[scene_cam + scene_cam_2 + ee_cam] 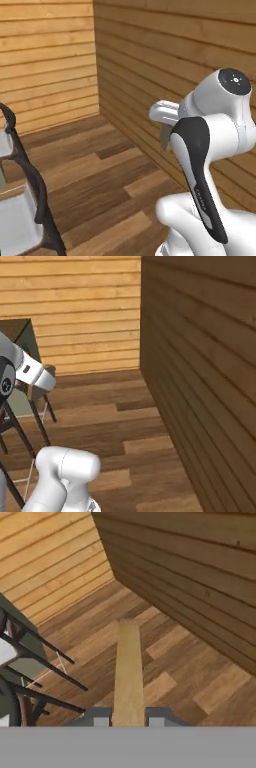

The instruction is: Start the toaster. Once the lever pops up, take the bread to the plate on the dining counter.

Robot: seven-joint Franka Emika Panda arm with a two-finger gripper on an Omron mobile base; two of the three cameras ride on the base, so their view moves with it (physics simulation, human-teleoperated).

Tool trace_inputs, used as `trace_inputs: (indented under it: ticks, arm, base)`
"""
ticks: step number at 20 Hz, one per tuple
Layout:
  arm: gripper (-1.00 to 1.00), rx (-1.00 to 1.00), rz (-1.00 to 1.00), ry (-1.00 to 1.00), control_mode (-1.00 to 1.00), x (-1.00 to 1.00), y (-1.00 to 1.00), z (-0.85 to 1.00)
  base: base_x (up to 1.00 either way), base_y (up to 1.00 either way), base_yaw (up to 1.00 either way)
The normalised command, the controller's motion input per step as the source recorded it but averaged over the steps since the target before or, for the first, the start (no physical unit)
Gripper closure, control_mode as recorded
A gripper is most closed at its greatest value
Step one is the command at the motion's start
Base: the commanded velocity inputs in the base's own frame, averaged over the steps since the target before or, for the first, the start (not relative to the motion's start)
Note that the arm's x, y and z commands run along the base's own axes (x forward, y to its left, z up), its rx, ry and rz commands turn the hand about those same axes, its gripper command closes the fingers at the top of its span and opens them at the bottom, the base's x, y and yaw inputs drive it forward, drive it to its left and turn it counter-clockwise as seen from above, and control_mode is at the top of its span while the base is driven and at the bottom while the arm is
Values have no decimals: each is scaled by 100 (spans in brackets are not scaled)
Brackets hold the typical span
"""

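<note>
In the hand view my gripper (pixel 128 718) is shut on the bread (pixel 129 672). The bread is a tan slice seen edge-on, running straight up from between the two dark fingertips (pixel 98 717). It hangs over the wooden floor near the room's corner. In the left base view my white arm (pixel 210 150) is folded up close in front of the camera. A dark-topped corner on a pale green base at the left of the right base view looks like the end of the dining counter (pixel 17 331). The toaster and the plate are out of view.
Black-framed chairs stand at the left (pixel 35 200) (pixel 35 411) (pixel 40 662). Wood-plank walls meet in a corner ahead (pixel 96 60), and the darker wall (pixel 200 381) runs close along the right. Bare plank floor (pixel 115 421) lies between them.
</note>
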Motion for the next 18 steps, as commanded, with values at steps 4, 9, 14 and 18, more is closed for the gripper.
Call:
trace_inputs:
  ticks: [4, 9, 14, 18]
  arm:
    - [100, 0, 0, 0, 100, 0, 0, 0]
    - [100, 0, 0, 0, 100, 0, 0, 0]
    - [100, 0, 0, 0, 100, 0, 0, 0]
    - [100, 0, 0, 0, 100, 0, 0, 0]
  base:
    - [77, -23, 69]
    - [43, -42, 68]
    - [5, -53, 68]
    - [3, -55, 68]
